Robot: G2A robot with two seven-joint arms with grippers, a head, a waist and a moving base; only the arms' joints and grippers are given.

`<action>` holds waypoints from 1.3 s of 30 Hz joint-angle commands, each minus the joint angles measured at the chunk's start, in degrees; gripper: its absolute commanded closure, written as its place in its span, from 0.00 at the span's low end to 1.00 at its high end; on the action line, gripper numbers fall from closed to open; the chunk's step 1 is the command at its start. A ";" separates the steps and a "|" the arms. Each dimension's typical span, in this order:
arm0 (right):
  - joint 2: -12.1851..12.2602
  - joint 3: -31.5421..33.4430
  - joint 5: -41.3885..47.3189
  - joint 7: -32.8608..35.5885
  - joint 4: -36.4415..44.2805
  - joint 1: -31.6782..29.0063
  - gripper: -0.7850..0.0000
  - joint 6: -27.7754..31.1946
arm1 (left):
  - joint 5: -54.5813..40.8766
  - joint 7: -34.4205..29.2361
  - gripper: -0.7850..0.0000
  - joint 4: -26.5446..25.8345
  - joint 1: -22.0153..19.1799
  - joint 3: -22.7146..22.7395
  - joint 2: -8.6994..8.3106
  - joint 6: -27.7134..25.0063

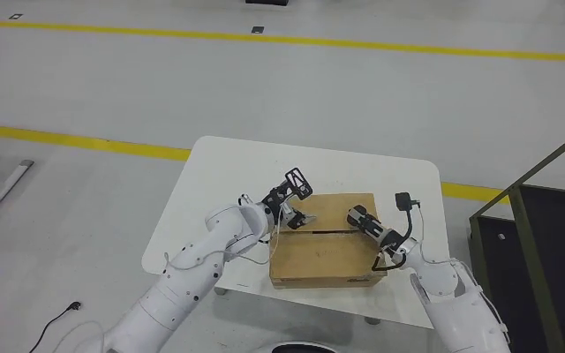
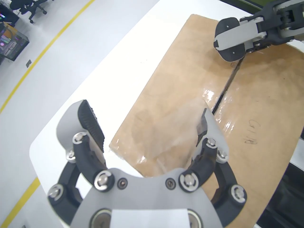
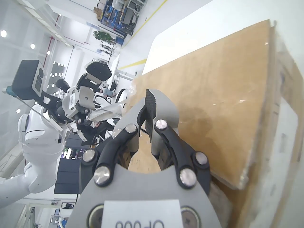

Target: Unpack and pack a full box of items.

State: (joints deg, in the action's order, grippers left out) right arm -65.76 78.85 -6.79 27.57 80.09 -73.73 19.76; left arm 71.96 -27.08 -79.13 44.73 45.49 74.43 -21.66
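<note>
So the cardboard box [image 1: 327, 251] sat shut on the white table [image 1: 229, 168], toward the side nearest the robot, with its 2 top flaps meeting at a dark seam [image 1: 331, 231] that ran across the lid. The lid looked glossy where clear tape covered it.

The left claw [image 1: 298, 199] hung over the far left corner of the box, released, with its 2 fingers spread wide. In the left wrist view that claw [image 2: 144, 110] had a loose, wrinkled strip of clear tape [image 2: 171, 124] rising off the lid between the fingers. The strip seemed to cling to 1 finger [image 2: 209, 129] rather than being pinched - I couldn't say for sure how it was attached. The right wrist view showed the same strip [image 3: 111, 110] stretched from the left claw [image 3: 95, 88] down to the edge of the box [image 3: 213, 91].

The right claw [image 1: 357, 214] was at the other end of the seam, tips down on the lid. Its fingers were clenched almost together [image 3: 145, 100], and I couldn't make out anything between them. From the left wrist view, the right claw [image 2: 222, 41] sat right at the end of the seam [image 2: 225, 88].

Beyond the table, a yellow line [image 1: 265, 40] crossed the floor - nothing else was on the tabletop near the box.
</note>
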 commanded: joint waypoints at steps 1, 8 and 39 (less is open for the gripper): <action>0.23 1.42 0.14 -0.21 0.51 -0.52 1.00 -0.25 | 0.28 0.00 0.00 0.07 -0.37 -1.17 0.45 -0.08; 1.14 6.91 0.87 -0.40 1.70 -2.28 1.00 -0.84 | -0.34 0.53 0.00 -0.05 -2.24 -5.12 2.40 -0.74; 3.14 5.73 0.41 23.91 10.40 -2.42 0.05 -1.29 | -2.85 -15.34 0.00 -25.83 23.14 28.15 -5.35 -6.11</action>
State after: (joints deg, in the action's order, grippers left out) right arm -62.64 85.13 -3.01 52.40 89.75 -76.06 18.53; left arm 68.45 -42.11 -104.04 66.29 72.03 69.37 -27.95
